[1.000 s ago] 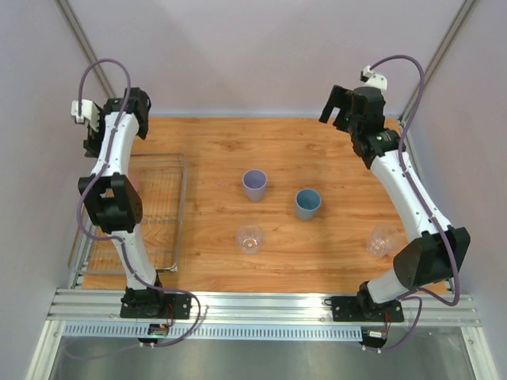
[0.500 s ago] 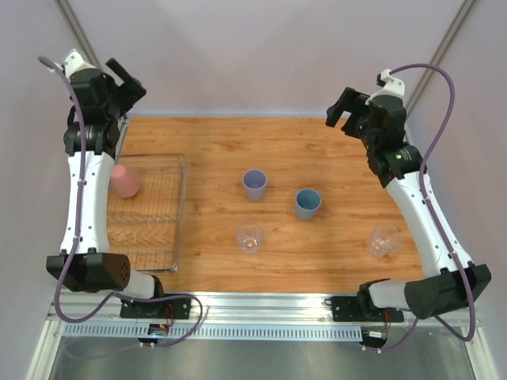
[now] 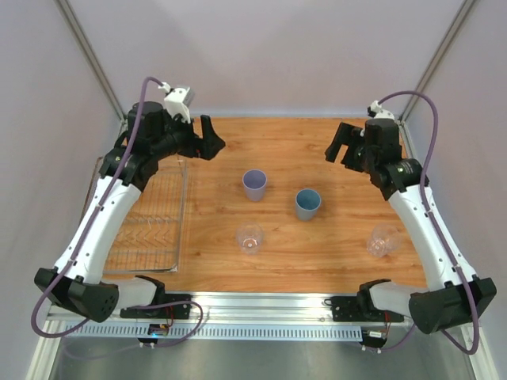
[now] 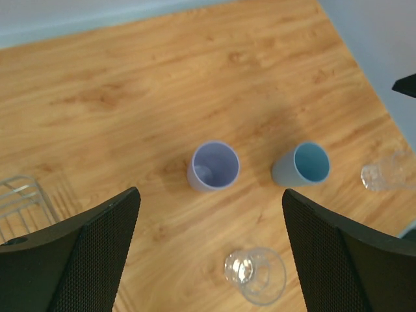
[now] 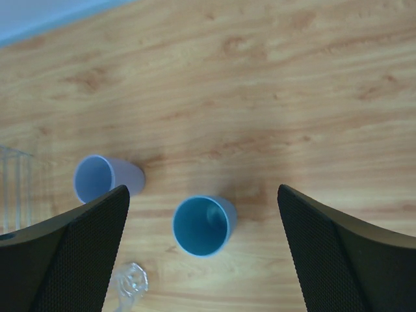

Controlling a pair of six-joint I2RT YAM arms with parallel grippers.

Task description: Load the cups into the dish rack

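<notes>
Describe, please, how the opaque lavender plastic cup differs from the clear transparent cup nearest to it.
The lavender plastic cup is opaque; the clear transparent cup is see-through, showing the wood beneath. The lavender cup stands farther back on the wooden table, the clear cup nearer its front edge. Both stand upright, mouth up, outside the wire dish rack.

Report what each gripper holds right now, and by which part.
Nothing is held: the left gripper and the right gripper both hang open and empty above the table.
</notes>
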